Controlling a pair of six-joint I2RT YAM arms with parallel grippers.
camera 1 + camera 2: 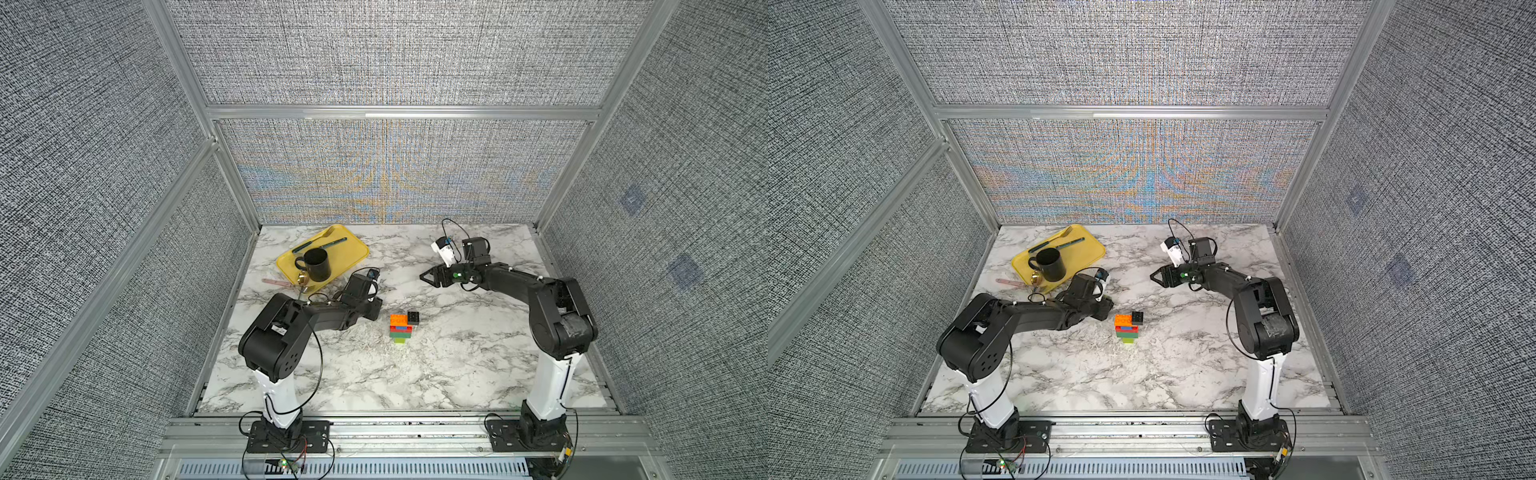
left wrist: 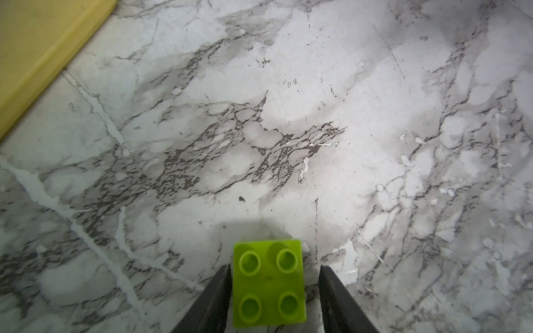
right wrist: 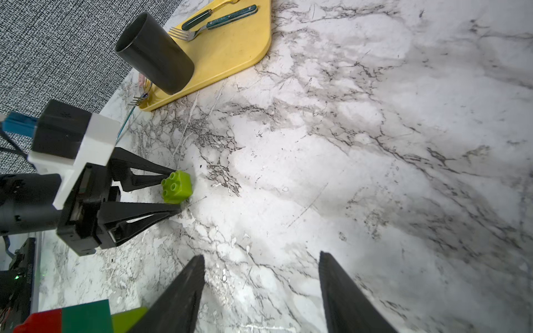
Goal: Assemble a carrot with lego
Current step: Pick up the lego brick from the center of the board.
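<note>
The carrot (image 1: 401,328) stands mid-table in both top views, layered orange, blue, red, dark green and lime, with a black brick (image 1: 413,318) at its far right corner. Its red, green and lime layers (image 3: 72,317) show at the edge of the right wrist view. A loose lime lego brick (image 2: 269,284) lies on the marble with its studs towards the left wrist. My left gripper (image 2: 275,266) is open around it: one finger touches it and the other stands apart. The right wrist view shows the same brick (image 3: 176,187). My right gripper (image 3: 262,255) hangs open and empty beyond the layered bricks.
A yellow tray (image 1: 353,251) at the far left holds a black mug (image 1: 316,264) and cutlery (image 1: 320,243). Small gold and pink items lie at its near edge. Textured walls close in the table on three sides.
</note>
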